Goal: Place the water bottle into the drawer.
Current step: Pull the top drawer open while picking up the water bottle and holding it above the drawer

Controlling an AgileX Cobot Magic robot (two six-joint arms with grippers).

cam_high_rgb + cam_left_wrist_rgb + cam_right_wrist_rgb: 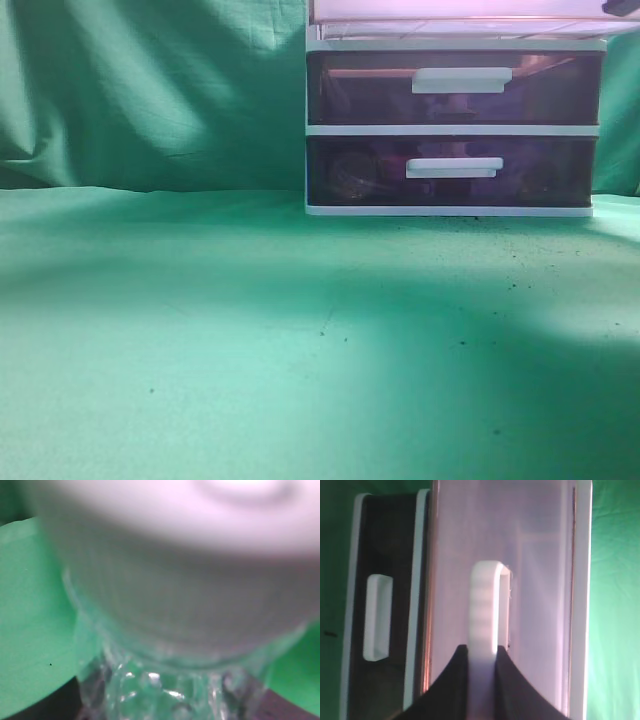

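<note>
The water bottle (170, 630) fills the left wrist view: clear ribbed plastic with a blurred white band across its upper part. My left gripper (165, 700) is shut on it; only dark finger edges show at the bottom corners. The white drawer unit (455, 130) stands at the back right. Its top drawer (540, 580) is pale and translucent, and juts forward at the top edge of the exterior view (460, 20). My right gripper (483, 652) is shut on that drawer's white handle (485, 595). Neither gripper nor the bottle shows clearly in the exterior view.
Two dark closed drawers with white handles (462, 80) (452, 167) sit below the top one; one also shows in the right wrist view (377, 615). Green cloth (250, 330) covers the table and hangs behind.
</note>
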